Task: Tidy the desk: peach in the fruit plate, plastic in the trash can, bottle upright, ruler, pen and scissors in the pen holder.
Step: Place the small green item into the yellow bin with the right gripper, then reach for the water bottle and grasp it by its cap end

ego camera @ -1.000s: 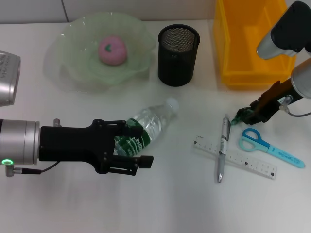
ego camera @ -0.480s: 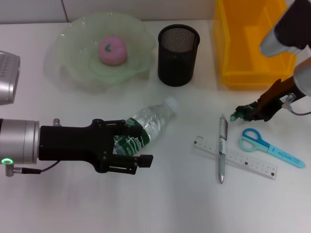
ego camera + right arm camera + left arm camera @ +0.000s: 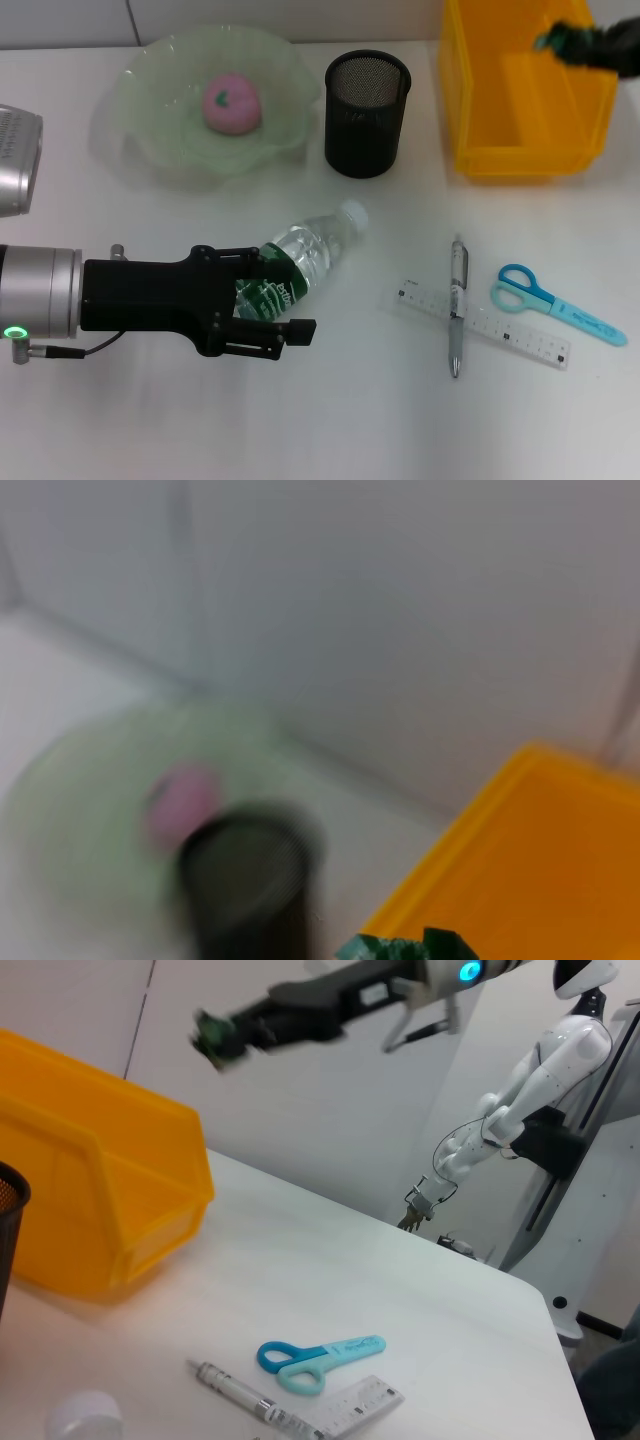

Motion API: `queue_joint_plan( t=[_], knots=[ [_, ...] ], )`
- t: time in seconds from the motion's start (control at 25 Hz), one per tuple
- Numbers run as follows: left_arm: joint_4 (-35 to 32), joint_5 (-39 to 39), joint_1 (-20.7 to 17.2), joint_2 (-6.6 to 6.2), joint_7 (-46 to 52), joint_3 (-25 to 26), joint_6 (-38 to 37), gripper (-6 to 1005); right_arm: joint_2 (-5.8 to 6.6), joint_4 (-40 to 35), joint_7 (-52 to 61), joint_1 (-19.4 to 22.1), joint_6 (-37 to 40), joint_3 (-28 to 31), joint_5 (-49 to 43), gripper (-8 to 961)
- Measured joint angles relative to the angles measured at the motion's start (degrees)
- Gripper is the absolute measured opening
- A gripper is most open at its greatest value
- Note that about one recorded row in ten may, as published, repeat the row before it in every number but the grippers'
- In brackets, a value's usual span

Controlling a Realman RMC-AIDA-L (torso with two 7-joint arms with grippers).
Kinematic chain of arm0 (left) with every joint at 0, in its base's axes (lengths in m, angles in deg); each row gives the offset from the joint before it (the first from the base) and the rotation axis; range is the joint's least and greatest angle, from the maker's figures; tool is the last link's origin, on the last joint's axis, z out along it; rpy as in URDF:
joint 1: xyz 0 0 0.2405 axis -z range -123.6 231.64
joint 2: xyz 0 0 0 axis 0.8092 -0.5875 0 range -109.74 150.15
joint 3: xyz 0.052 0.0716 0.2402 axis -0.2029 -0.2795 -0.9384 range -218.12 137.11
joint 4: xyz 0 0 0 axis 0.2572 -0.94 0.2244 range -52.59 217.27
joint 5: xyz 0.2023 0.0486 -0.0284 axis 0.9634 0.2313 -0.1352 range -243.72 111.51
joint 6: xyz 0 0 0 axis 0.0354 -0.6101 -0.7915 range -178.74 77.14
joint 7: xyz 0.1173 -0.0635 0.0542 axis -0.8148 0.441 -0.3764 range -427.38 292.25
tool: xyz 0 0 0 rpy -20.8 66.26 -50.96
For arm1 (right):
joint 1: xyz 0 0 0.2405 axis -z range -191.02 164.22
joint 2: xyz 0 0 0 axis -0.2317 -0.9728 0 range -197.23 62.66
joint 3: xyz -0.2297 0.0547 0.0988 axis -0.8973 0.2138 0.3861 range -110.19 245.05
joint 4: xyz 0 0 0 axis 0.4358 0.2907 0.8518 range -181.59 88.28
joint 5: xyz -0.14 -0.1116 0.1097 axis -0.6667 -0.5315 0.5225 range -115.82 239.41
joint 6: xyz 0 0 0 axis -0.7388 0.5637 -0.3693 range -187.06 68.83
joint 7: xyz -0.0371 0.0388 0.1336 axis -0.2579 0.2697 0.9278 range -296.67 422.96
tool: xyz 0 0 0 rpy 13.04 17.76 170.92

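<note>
My left gripper [image 3: 262, 305] lies low over the table on the near left, its black fingers [image 3: 255, 349] open above the body of the bottle [image 3: 305, 258], which lies on its side with its white cap pointing toward the far right. The fingers hover, one of them over the green label, apart enough to take the bottle between them; they do not press on it.

My right gripper [image 3: 565, 40] is up at the far right, above the yellow trash can [image 3: 480, 100], with a scrap of green plastic [image 3: 553, 39] clamped at its tip — the left wrist view shows the same dark arm and green scrap [image 3: 212, 1035] held in the air over the bin's rim [image 3: 110, 1150].

The peach [image 3: 232, 102] rests in the pale green fruit plate [image 3: 150, 120] at the far left. The black mesh pen holder [image 3: 367, 113] stands upright between the plate and the trash can.

On the near right of the table the pen [image 3: 457, 305] lies across the clear ruler [image 3: 520, 335], touching it. The scissors [image 3: 555, 302] — blue and teal handles — lie just beside the ruler's far-right end.
</note>
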Motion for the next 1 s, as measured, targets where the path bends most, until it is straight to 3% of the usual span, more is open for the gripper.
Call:
queue_joint_plan(
  t=[0.04, 0.2, 0.52, 0.6, 0.76, 0.92, 0.96, 1.0],
  knots=[
    [0.0, 0.0, 0.0, 0.01, 0.0, 0.0, 0.0, 843, 0.0, 0.0, 0.0, 0.0, 0.0, 0.0, 0.0, 167],
    [0.0, 0.0, 0.0, 0.01, 0.0, 0.0, 0.0, 842, 0.34, 12.0, -1.9, -1.7, -10.2, -0.9, 1.9, 188],
    [0.0, 0.0, 0.3, 0.02, 0.1, 0.1, -0.2, 842, 0.34, 15.6, -4.0, -3.3, -11.9, -0.9, 1.8, 245],
    [0.0, 0.0, 0.3, 0.02, 0.1, 0.1, -0.2, 842, 0.22, 15.2, -4.1, -3.1, -11.5, -0.6, 2.0, 465],
    [-0.3, 0.0, 0.3, 0.02, 0.6, 0.1, -0.2, 841, 0.31, 14.1, -4.8, -2.0, -10.0, -0.2, 4.6, 644],
    [-1.1, 0.5, 1.4, -0.38, 4.1, 0.8, -0.1, 841, 3.44, 14.8, -11.2, 2.9, 3.4, 0.6, 18.4, 769],
    [-1.1, 0.5, 1.4, -0.38, 4.1, 0.8, -0.1, 841, 3.44, 14.8, -11.2, 2.9, 3.4, 0.6, 18.4, 796],
    [-1.7, 1.3, 2.9, -1.07, 8.3, 1.1, 0.0, 841, 4.51, 17.4, -16.0, 5.7, 10.6, 0.9, 24.6, 822]
  ],
)
